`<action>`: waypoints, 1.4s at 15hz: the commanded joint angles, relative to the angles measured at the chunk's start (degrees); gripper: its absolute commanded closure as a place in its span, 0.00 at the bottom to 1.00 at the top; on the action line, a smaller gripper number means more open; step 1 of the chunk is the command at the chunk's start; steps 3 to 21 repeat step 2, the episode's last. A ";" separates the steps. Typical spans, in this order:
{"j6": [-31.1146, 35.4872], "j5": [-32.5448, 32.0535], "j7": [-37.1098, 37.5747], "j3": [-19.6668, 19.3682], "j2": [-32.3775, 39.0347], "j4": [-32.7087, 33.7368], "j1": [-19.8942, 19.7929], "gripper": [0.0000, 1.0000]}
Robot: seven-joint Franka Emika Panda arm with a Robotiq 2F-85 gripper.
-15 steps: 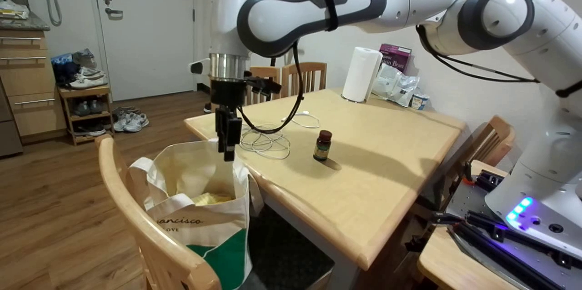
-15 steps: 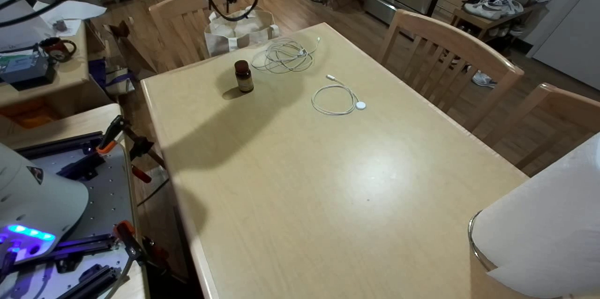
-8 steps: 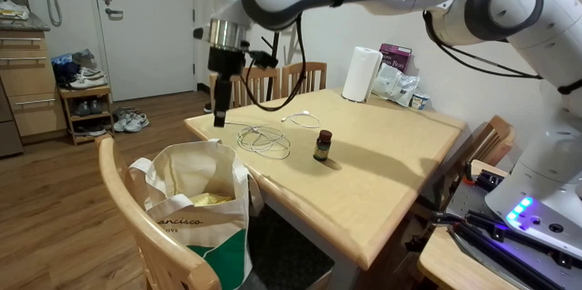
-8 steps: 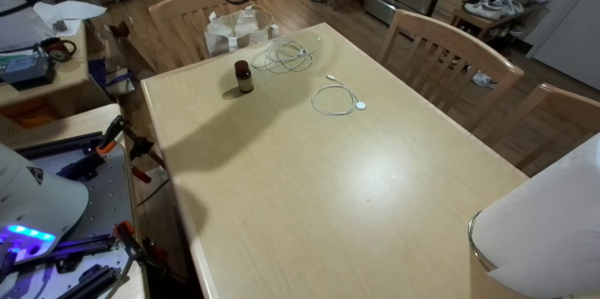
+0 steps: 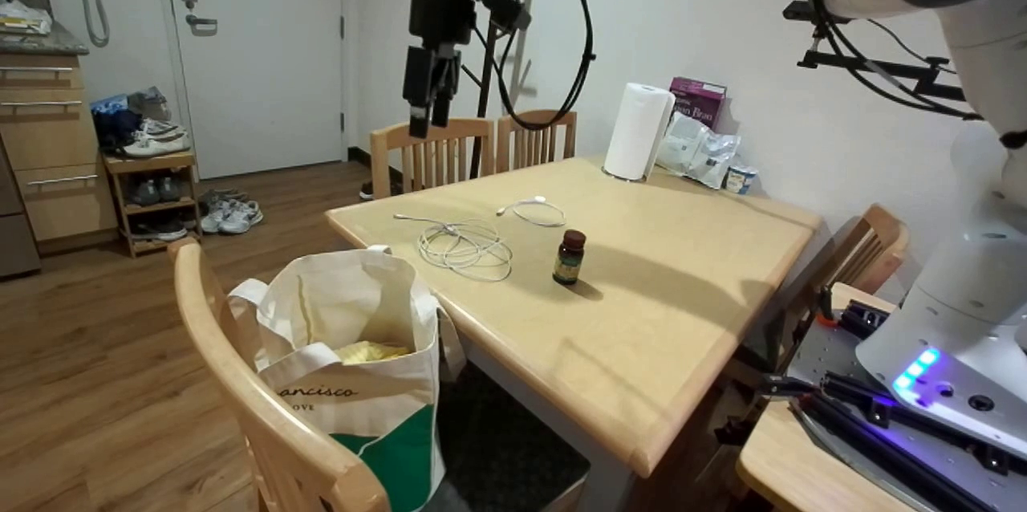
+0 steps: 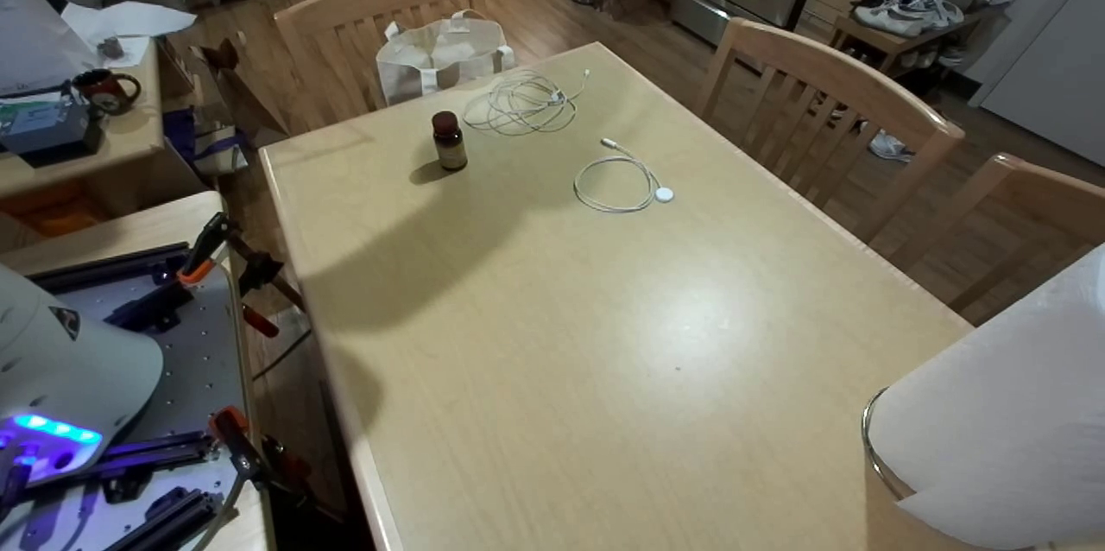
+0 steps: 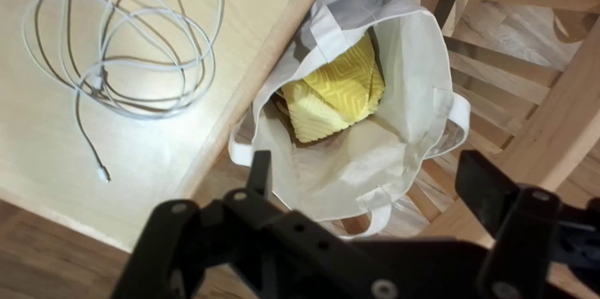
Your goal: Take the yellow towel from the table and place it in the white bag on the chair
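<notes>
The yellow towel (image 7: 338,85) lies folded inside the white bag (image 7: 356,163), seen through its open top in the wrist view. A small part of the towel (image 5: 371,351) also shows inside the bag (image 5: 337,408) in an exterior view. The bag stands upright on the chair (image 5: 241,384) against the table edge; it also shows in an exterior view (image 6: 445,63), where its contents are hidden. My gripper (image 5: 429,123) is high above the table edge near the bag. In the wrist view its fingers (image 7: 364,160) are wide apart with nothing between them.
On the table (image 5: 642,351) lie a coiled white cable (image 5: 464,249), a shorter charging cable (image 6: 617,205) and an upright brown bottle (image 5: 569,257). A paper towel roll (image 5: 639,131), plastic bags (image 5: 698,149) and a purple box (image 5: 698,100) stand at the wall side. Chairs (image 5: 433,155) line another side.
My gripper has risen from just over the bag's opening to well above the table and shifted slightly sideways. It has left an exterior view. The bag and towel have not moved.
</notes>
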 commanded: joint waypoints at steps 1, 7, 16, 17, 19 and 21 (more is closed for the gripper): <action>0.00 0.00 1.47 -0.35 -0.81 -1.90 0.00 0.00; 0.00 0.00 2.30 -0.53 -1.38 -3.26 -0.01 0.00; 0.00 0.00 2.30 -0.53 -1.38 -3.26 -0.01 0.00; 0.00 0.00 2.30 -0.53 -1.38 -3.26 -0.01 0.00; 0.00 0.00 2.30 -0.53 -1.38 -3.26 -0.01 0.00; 0.00 0.00 2.30 -0.53 -1.38 -3.26 -0.01 0.00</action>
